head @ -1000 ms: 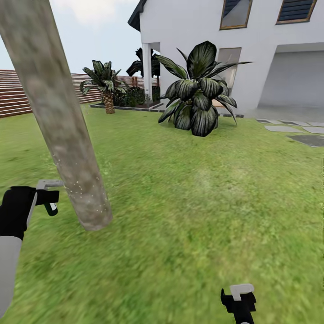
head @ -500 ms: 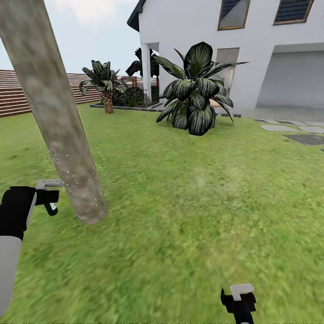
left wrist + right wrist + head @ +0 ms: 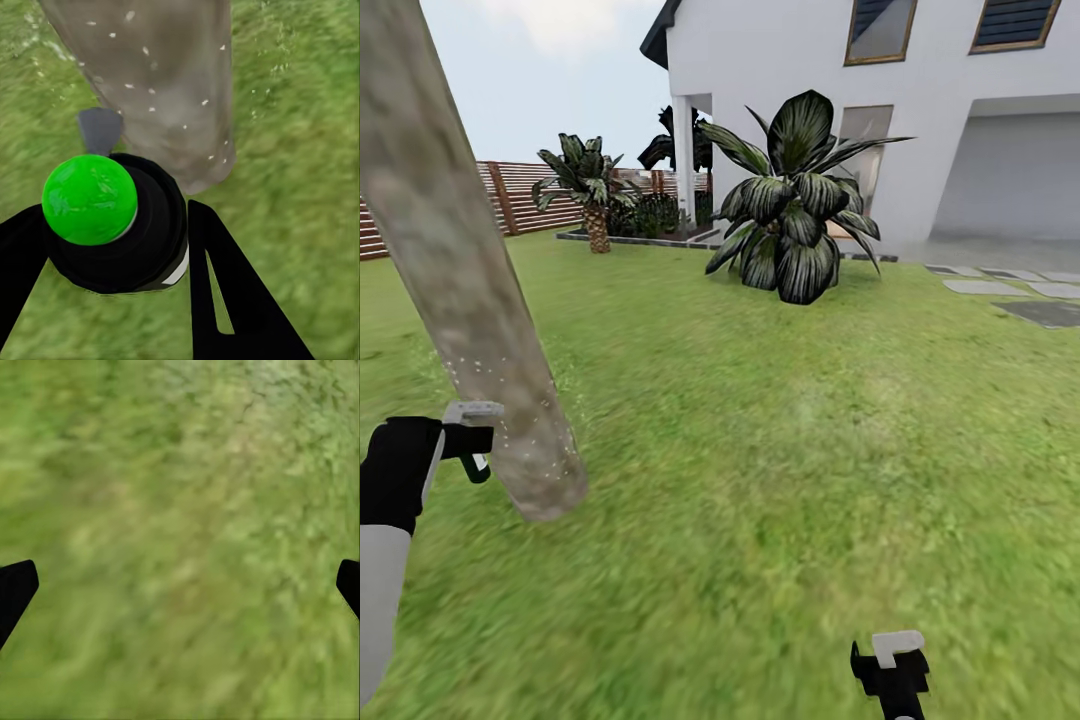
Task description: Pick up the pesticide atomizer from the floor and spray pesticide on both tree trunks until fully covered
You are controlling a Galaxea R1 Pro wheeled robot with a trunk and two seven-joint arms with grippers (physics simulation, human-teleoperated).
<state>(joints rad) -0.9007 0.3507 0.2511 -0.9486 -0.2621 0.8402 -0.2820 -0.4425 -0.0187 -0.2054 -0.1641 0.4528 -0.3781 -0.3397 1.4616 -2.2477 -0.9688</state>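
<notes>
Green-topped atomizer gripped in left end effector, beside trunk.

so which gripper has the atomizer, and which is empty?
The left gripper holds the pesticide atomizer beside the tree trunk; the right gripper is open over grass.

Light: bright, even daylight across the green grass lawn; pale sky with a soft white cloud, no visible sun. Shadows: almost none on the grass; slight shading under the large dark striped-leaf shrub. The white two-storey house wall is clean and flat, no glare.

Sharpness: grass texture smeared and streaky near the lower head view, crisper further off. The mottled pale grey-brown tree trunk leans strongly at the frame edge, a wide-angle bend; fine whitish specks stay legible on it.

Left wrist view: trunk and grass soft; glossy bright green ball top sharp, faintly highlighted.

Right wrist view: grass wholly blurred, mottled.
</notes>
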